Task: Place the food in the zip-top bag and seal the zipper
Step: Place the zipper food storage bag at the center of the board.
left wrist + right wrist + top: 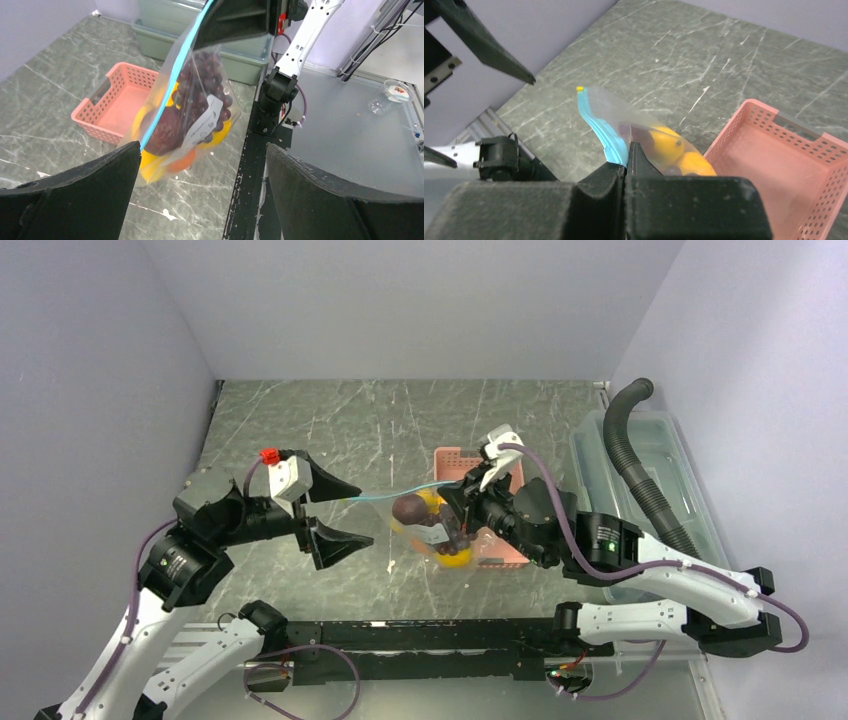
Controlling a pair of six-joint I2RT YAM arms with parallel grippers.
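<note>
While right pincer (626, 152) clamps the zip-top bag (212, 107), left pincer (365, 513) gapes; food (169, 131) inside.

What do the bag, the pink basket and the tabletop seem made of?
The bag looks like thin, glossy clear plastic film: fruit shows through it. The basket seems rigid matte pink plastic, with moulded holes. The tabletop looks like veined grey-green stone, possibly printed laminate.

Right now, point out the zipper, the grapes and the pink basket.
zipper (171, 80), left wrist view, teal strip's middle.
grapes (202, 70), left wrist view, upper berries.
pink basket (100, 129), left wrist view, near wall.
</note>
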